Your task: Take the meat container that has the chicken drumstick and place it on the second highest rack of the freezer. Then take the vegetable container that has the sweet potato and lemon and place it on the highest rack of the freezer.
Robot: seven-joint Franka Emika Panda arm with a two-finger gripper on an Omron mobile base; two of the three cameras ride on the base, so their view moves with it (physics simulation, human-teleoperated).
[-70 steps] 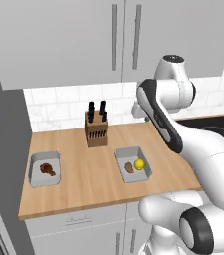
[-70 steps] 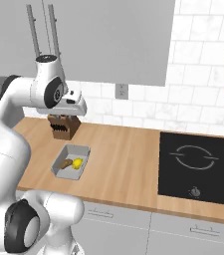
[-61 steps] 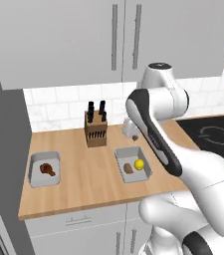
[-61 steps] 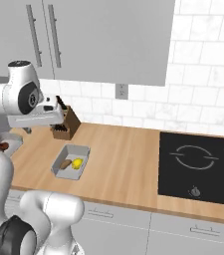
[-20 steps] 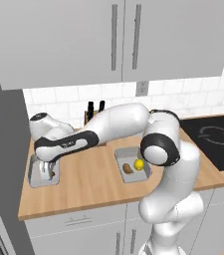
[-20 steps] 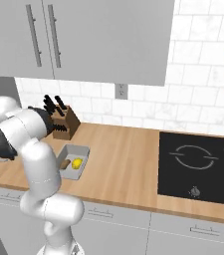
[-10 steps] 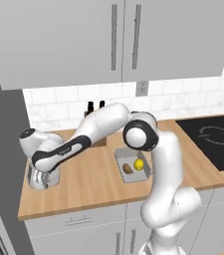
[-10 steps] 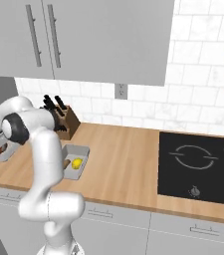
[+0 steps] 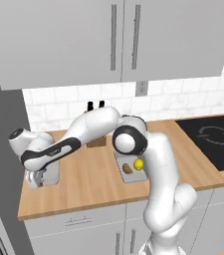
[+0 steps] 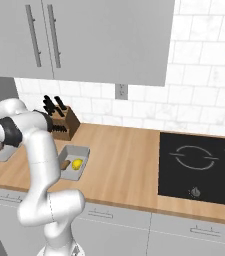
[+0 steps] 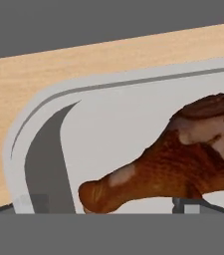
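The meat container, a shallow light-grey rectangular tray (image 9: 50, 172), is sitting at the left end of the pale wooden surface (image 9: 91, 187) with the robot's hand (image 9: 34, 179) hanging just over it, and nothing of the task is looking finished yet. In the hand view the two dark finger tips are standing wide apart at either side of the tray's end wall, one of them by the reddish-brown, lumpy chicken drumstick (image 11: 178, 159), which is lying inside the tray's rounded rim (image 11: 39, 107); the hand is gripping nothing, and I cannot tell whether the tips are touching the tray floor. So the first pick-up is only beginning, by my reading: the tray is yet to be gripped, lifted and carried to the second highest rack of the tall grey freezer (image 9: 1, 149), which is rising right beside this end of the surface with its racks out of sight. Further right, past the brown knife block (image 10: 66, 125), the second grey tray (image 10: 74, 162) is waiting untouched with the bright-yellow lemon (image 10: 77, 163) and the orange-brown sweet potato (image 10: 64, 164) lying in it, so the whole second half, up to the highest rack, is also remaining.
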